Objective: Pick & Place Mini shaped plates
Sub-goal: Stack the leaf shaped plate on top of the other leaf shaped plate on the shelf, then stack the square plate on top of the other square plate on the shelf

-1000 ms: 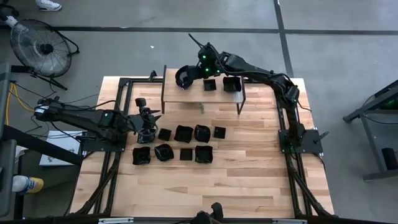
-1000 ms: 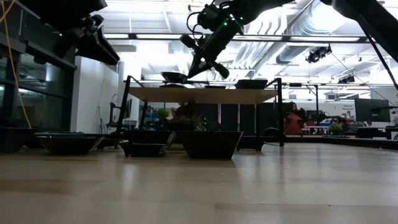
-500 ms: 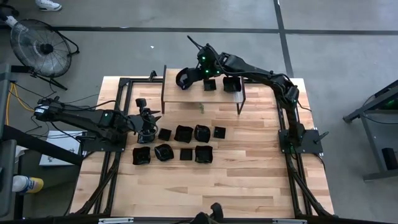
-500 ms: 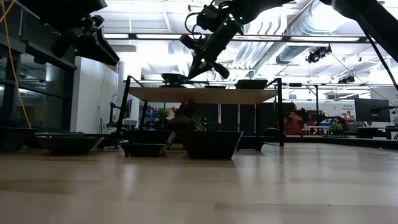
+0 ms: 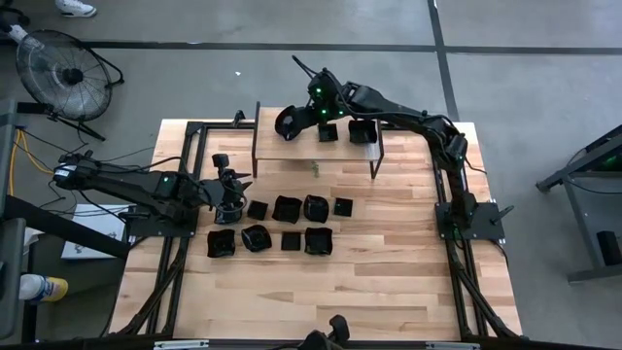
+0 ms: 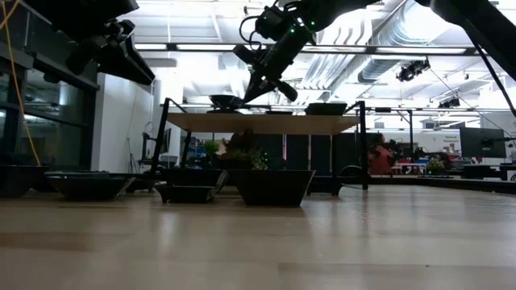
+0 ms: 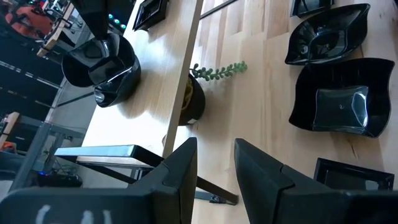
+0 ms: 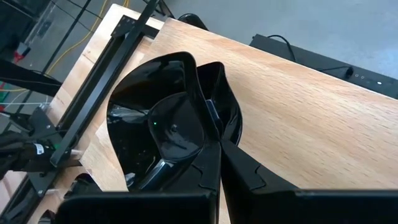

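Glossy black mini shaped plates (image 5: 282, 225) in two tabletop rows, three more (image 5: 362, 130) on shelf

Four cameras: one overhead, one at table level, one on each wrist.
High view looks straight down; low view looks level across the table (image 6: 258, 242); both share the raised shelf (image 5: 316, 151), which the close wrist views seemingly face too.

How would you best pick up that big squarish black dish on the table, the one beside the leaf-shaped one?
Probably by its raised rim. The squarish dish lies flat and upright, its rim edge exposed, so a tool coming from above could straddle one wall, one finger inside, one outside.
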`<state>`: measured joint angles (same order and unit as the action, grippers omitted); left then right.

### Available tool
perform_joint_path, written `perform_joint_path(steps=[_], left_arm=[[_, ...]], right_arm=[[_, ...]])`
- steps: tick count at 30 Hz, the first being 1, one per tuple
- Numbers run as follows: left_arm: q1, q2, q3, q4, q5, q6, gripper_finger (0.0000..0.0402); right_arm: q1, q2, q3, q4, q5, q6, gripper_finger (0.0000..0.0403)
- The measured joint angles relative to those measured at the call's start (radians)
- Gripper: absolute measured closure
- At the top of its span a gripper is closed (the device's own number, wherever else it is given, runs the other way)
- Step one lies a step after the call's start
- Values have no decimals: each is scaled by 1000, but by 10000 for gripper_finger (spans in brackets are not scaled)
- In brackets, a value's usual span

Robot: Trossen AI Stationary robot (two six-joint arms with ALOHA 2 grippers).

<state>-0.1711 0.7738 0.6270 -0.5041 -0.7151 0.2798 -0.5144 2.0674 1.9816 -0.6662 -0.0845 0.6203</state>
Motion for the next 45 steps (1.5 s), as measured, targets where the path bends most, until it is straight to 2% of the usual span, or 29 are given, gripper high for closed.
perform_joint_path(steps=[8,20,28,31,36,41,45], left_arm=[[0,0,0,0,1,0,299],[0,0,0,0,2,0,299],[0,0,0,-36,51,-23,299],[0,0,0,-57,52,-49,299],[0,0,0,-77,66,-83,299],[0,1,0,-75,77,-102,299],[0,1,0,-75,80,-125,299]], right_arm=[[0,0,0,1,0,-19,399],[0,0,0,32,-4,-39,339],[-28,-46,0,26,-160,-164,332],[-32,-85,0,-38,-189,-233,331],[-14,-157,0,-233,-179,-399,331],[58,-208,0,-465,-45,-529,331],[144,-227,0,-618,64,-572,331]])
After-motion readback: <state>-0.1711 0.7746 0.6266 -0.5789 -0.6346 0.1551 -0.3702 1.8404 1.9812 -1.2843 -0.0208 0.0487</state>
